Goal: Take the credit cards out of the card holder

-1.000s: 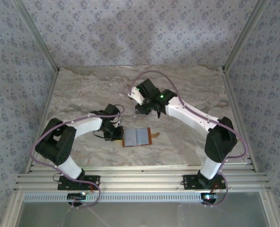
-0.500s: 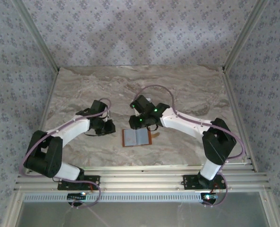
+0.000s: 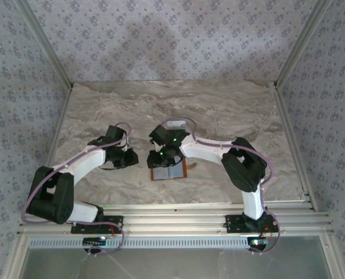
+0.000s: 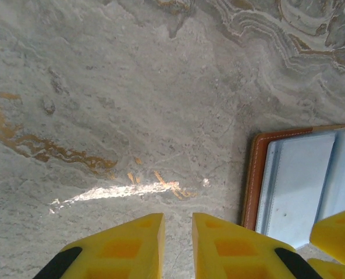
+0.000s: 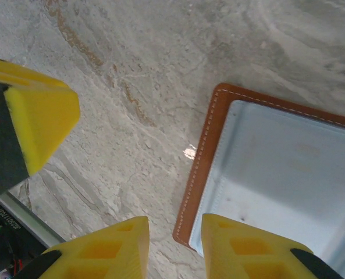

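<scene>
On the left side of the marble desk point(image 4: 102, 87), the left gripper point(image 4: 178, 226) hangs low over bare stone. Its 2 yellow jaws are close together, with just a thin gap, and they hold nothing. The card holder point(image 4: 288, 192) lies just beside it, to its right.

In the middle of the desk, near the front edge, the card holder lies flat and open, with its grey-blue inside facing up. A brown leather rim point(image 5: 202, 168) with white stitches runs around it. The right gripper point(image 5: 175, 224) is right above the holder's left edge. Its jaws are also narrow, a bit apart, and they hold nothing. I cannot tell if they touch the leather. On the far right of the holder, a little brown strap tab point(image 3: 191, 166) sticks out.

One credit card is already out, on the desk behind the holder. Any others may still be tucked in the pockets. I cannot pick them out from the lining.

I think the holder is light and soft, so it may slide or lift when a card is pulled. One gripper could press it down at the leather rim. The cards are likely thin, stiff and slippery. A good place to pinch one is the edge that pokes out of its pocket, then pull it flat along the pocket.
</scene>
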Available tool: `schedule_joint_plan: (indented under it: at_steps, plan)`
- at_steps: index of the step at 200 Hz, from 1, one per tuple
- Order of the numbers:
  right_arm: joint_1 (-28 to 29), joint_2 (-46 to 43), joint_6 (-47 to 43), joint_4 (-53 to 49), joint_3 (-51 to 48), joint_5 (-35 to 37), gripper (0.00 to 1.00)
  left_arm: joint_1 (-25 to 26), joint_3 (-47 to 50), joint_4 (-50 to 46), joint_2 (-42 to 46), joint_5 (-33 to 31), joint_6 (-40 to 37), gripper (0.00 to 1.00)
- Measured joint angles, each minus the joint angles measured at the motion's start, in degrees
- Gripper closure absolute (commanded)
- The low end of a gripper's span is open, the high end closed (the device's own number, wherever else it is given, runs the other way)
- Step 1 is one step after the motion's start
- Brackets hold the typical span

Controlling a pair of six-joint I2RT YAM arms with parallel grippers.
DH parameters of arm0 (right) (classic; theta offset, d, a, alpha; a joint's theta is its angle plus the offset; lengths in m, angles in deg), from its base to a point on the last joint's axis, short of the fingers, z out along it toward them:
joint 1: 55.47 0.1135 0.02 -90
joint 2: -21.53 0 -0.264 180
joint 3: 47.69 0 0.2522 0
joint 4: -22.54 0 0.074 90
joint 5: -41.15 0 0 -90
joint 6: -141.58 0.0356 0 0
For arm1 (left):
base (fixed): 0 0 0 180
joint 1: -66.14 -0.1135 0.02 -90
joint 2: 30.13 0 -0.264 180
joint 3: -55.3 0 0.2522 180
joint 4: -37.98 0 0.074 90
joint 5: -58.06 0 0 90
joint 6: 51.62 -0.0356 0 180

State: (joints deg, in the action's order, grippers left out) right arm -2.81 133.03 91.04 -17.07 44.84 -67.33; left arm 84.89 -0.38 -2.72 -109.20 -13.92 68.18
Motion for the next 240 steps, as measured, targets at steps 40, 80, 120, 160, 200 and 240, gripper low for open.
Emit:
schedule_joint_plan:
  at_steps: [40,80,120,160,200,240]
  plan:
    - [0.0,2.38,0.2,0.04,0.55,-0.9,0.68,0.0,0.39,0.13,0.02,0.7,0.0,0.8]
    - [0.15,4.15,0.2,-0.09,0.61,-0.83,0.68,0.0,0.5,0.17,0.02,1.11,0.02,0.8]
    - [0.15,4.15,0.15,-1.88,1.16,0.79,0.67,0.0,0.5,0.2,0.02,1.99,0.02,0.8]
    - [0.33,4.0,-0.04,-3.23,1.44,2.86,0.66,0.0,0.5,0.2,0.02,2.19,0.02,0.8]
    - [0.42,3.43,-0.31,-5.07,1.44,5.18,0.65,0.0,0.48,0.2,0.0,2.36,0.02,0.8]
    - [0.42,2.73,-0.72,-7.72,1.44,7.82,0.64,0.02,0.42,0.2,-0.17,2.36,0.02,0.8]
